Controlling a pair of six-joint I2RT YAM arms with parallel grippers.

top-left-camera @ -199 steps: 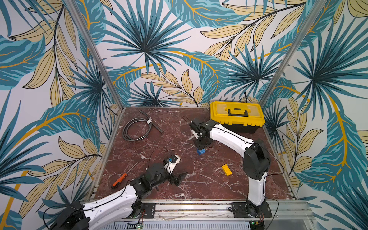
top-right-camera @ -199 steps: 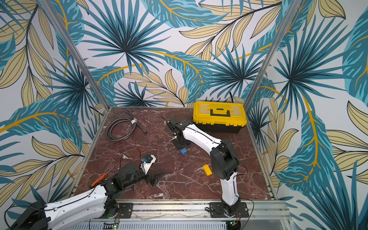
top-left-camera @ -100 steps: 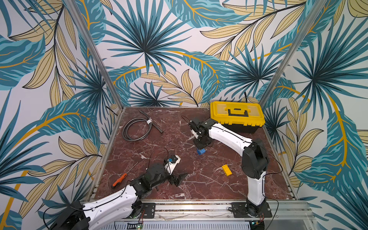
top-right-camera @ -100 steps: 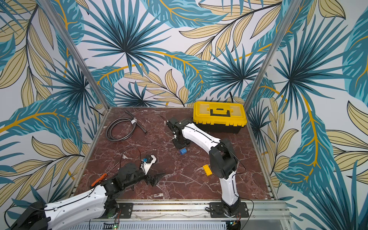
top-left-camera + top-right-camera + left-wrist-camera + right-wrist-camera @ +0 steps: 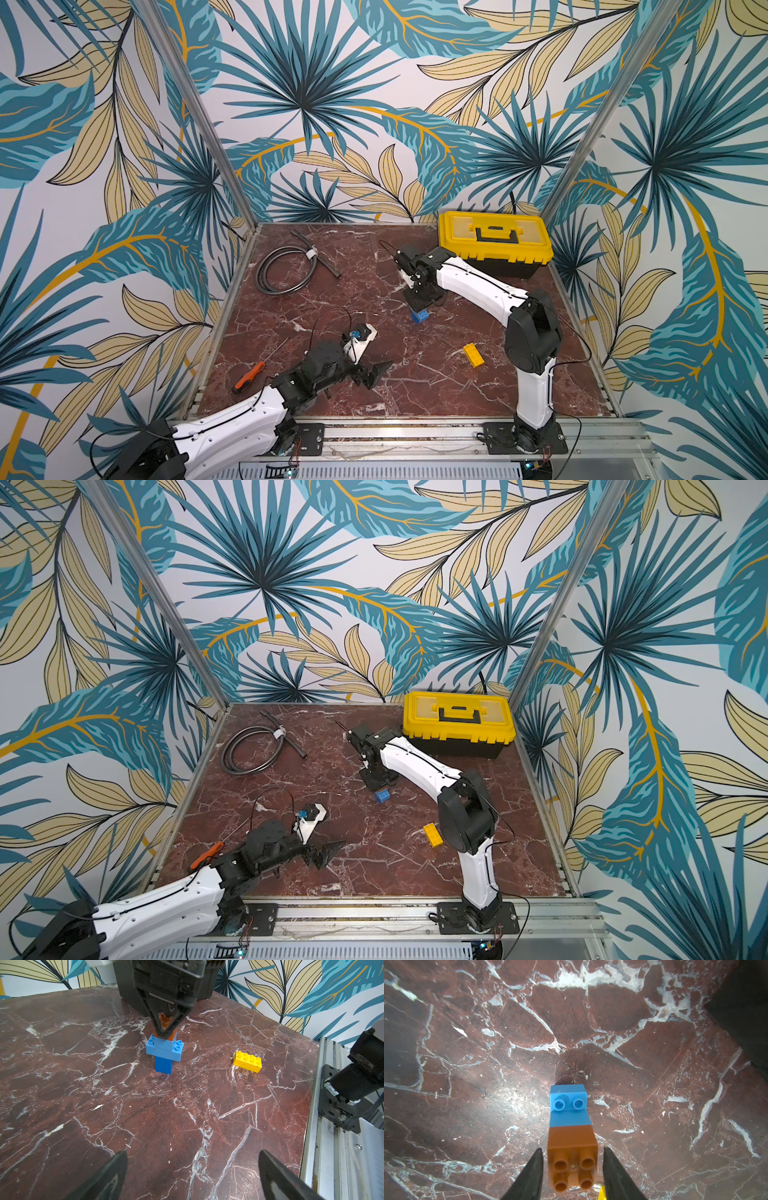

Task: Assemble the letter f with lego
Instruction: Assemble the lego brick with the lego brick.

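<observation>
The brick stack (image 5: 419,316) stands left of and behind the loose brick (image 5: 474,354).

Toolbox (image 5: 494,239), coiled hose (image 5: 311,252), screwdriver (image 5: 249,375) lie on table (image 5: 415,386).

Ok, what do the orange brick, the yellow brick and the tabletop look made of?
Orange brick: smooth plastic with moulded hollow studs, maybe slightly translucent.
Yellow brick: opaque glossy plastic with the same studs.
Tabletop: red-brown marble look with white veins; real stone or print, cannot tell.

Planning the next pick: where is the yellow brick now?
In both top views the yellow brick lies loose on the table, beside the right arm's upright link, front-right of the blue stack.
</observation>
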